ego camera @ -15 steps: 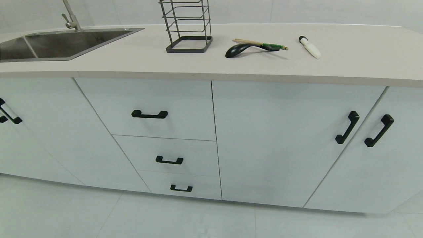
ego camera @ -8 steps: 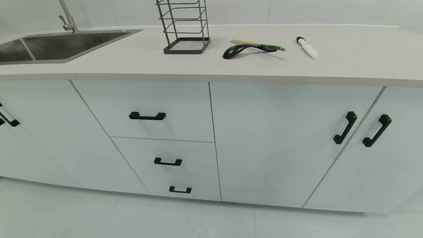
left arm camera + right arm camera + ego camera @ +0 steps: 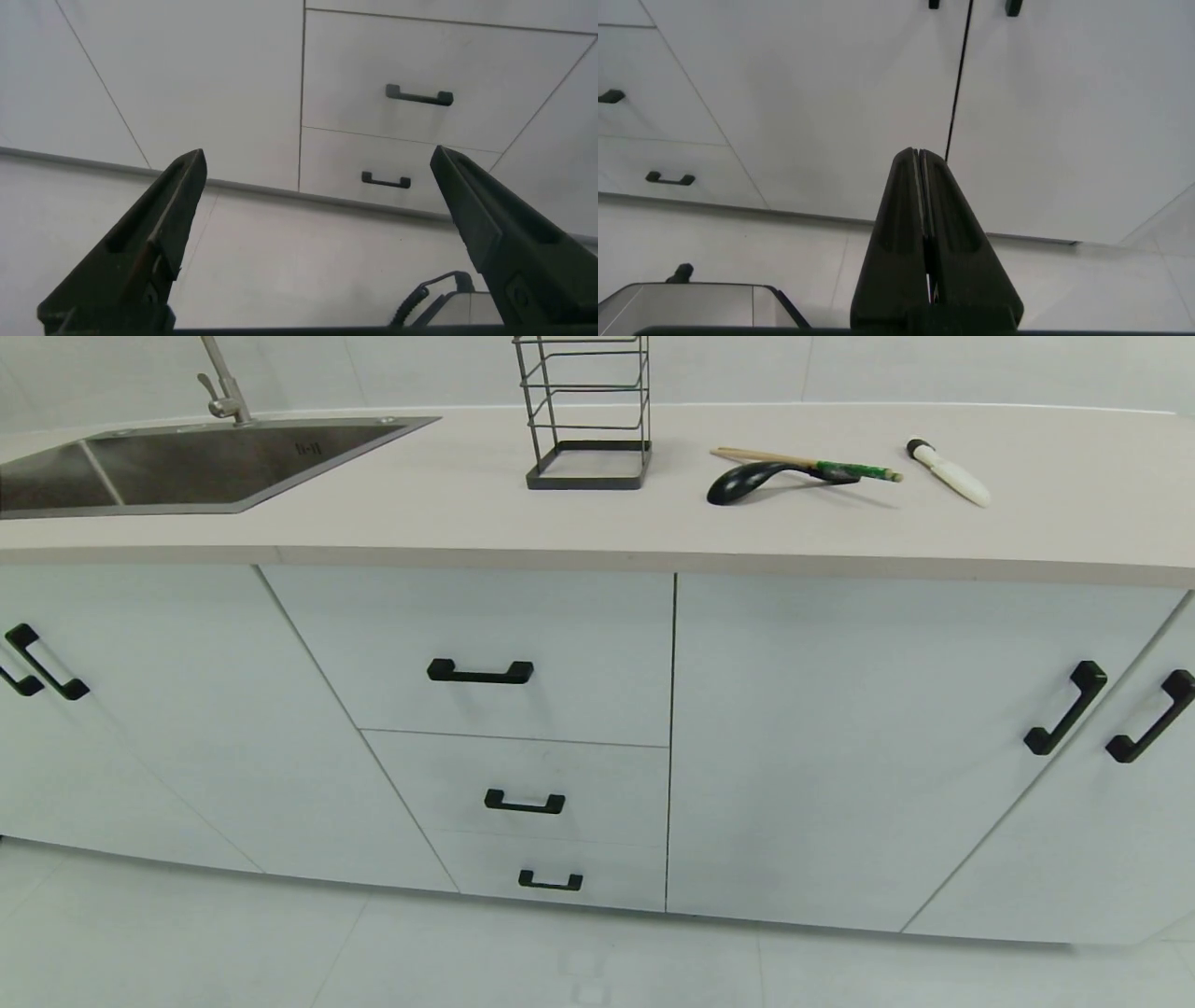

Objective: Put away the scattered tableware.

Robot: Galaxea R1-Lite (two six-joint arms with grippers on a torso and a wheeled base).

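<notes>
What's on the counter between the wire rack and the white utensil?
Head view: a black spoon and chopsticks, lying together, sit between the wire rack and the white utensil.

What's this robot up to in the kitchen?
Nothing is being handled right now. A black spoon, chopsticks and a white utensil lie loose on the counter, to the right of a wire rack. The left claw, open, and the right claw, shut and empty, hang low before the cabinets.
</notes>
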